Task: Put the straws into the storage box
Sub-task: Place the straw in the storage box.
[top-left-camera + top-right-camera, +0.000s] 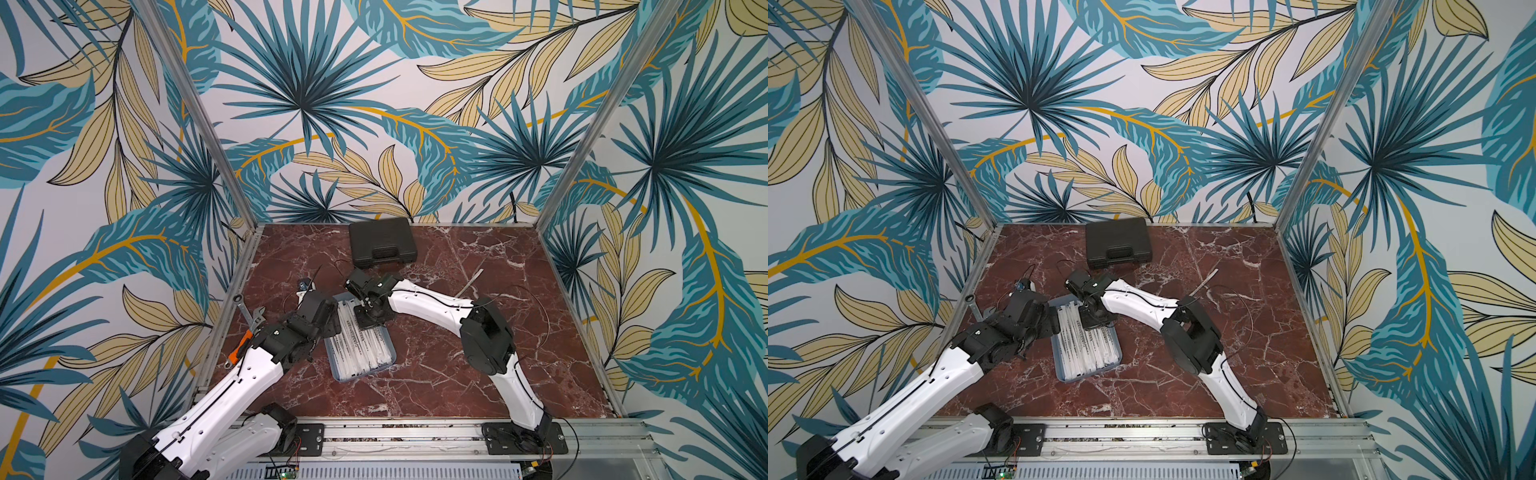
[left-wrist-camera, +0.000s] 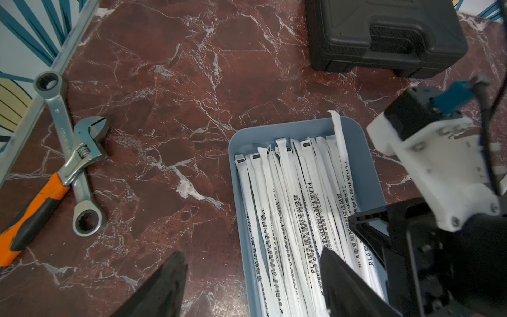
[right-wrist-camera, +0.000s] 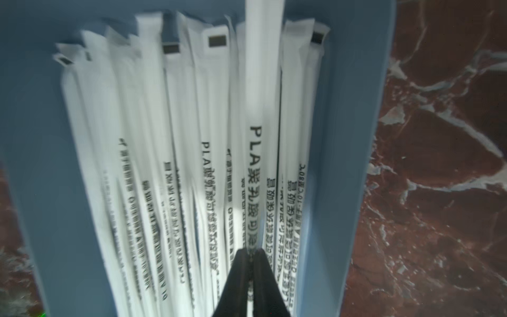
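1. The straws (image 1: 360, 349) are pretty much all lying lengthwise in the storage box (image 1: 362, 375). It sits mid-worktop, a bit left, between the two arms.
2. Odd one out is the raised straw (image 2: 337, 129), over by the box's right side, with its far end poking up over the far rim. The right gripper (image 3: 251, 251) has its fingers pressed together on it, pinching it partway along.
3. The left gripper (image 2: 251, 252) has its fingers spread wide, straddling the box's left wall. It's holding nothing that I can see.
4. What looks like a stray straw (image 1: 469, 282) lies on the worktop far right, well apart from the box.
5. My worries:
   - Let go now, and the raised straw could teeter on the rim and slide out.
   - Drag it back too flat, and it'll likely snag its neighbours and fan them out.
   - The paper sleeve is thin, so a hard pinch could crease it.
   - A nudge from the left fingers could shove the light box.
6. The black case (image 1: 382, 241) at the far edge and the wrenches (image 2: 79, 153) on the left look out of the way.
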